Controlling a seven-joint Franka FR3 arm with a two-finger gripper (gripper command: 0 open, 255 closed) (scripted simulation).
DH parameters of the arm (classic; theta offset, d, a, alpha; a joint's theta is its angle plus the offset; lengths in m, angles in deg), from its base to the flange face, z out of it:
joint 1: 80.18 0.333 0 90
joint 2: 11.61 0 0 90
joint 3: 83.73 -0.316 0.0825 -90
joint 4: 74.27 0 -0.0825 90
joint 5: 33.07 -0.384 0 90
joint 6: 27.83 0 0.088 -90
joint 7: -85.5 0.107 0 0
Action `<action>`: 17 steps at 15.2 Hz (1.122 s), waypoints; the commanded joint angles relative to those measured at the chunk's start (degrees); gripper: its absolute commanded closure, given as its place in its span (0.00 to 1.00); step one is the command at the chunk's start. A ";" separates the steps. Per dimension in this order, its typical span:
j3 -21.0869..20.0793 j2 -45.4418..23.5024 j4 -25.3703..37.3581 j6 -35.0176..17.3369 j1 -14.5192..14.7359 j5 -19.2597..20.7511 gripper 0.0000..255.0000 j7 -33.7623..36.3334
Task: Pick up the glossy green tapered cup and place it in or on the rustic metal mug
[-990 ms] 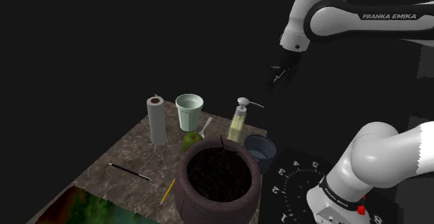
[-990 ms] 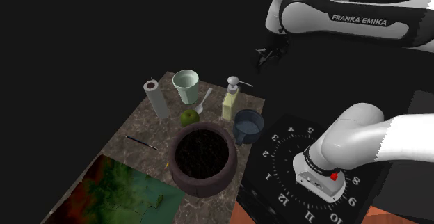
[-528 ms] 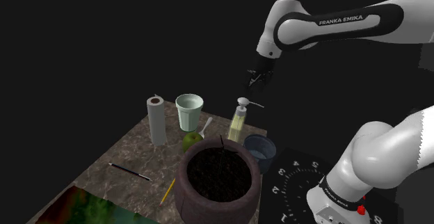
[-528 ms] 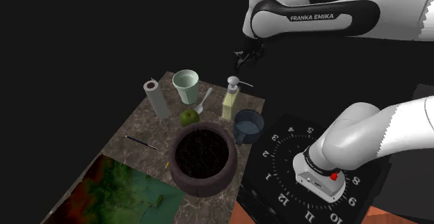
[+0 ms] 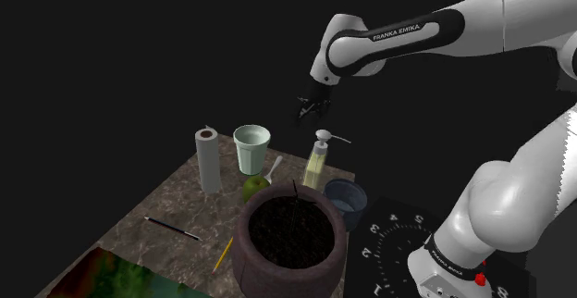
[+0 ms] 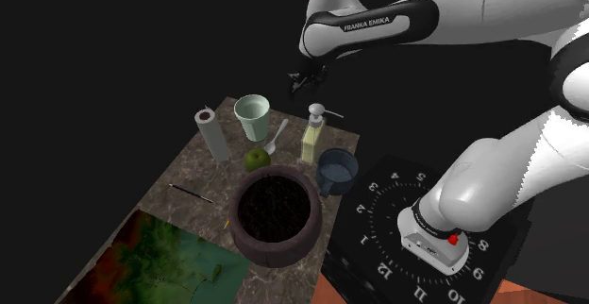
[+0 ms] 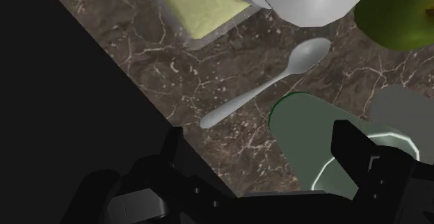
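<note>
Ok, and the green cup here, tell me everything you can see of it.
The green cup is pale, glossy and tapered, wider at its open rim. It stands upright on the brown marbled countertop near the far edge, between the paper towel roll and the soap dispenser, with a spoon beside it and a green apple just in front. Nothing holds it; the open tool hangs above, apart from it.

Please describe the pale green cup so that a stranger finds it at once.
On the brown marble table, look beyond the big dark pot. The cup stands upright between the white paper roll and the soap bottle. It alone is pale green and narrows downward.
</note>
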 commanded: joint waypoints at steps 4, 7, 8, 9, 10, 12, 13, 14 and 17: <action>-0.47 -10.58 7.69 -4.32 1.14 -4.14 0.00 -2.56; -1.12 -16.59 13.01 -5.92 1.50 -6.43 0.00 -3.97; -1.38 -18.60 14.93 -6.32 1.58 -7.13 0.00 -4.39; -1.67 -20.60 16.92 -6.65 1.63 -7.78 0.00 -4.77; -1.81 -21.22 17.55 -6.74 1.60 -7.96 0.00 -4.88; -2.05 -22.16 17.31 -7.97 1.70 -8.17 0.00 -5.00; -2.16 -22.65 17.20 -8.57 1.77 -8.28 0.00 -5.07; -2.27 -23.14 17.11 -9.18 1.84 -8.39 0.00 -5.14; -2.62 -24.97 16.89 -11.30 2.11 -8.80 0.00 -5.39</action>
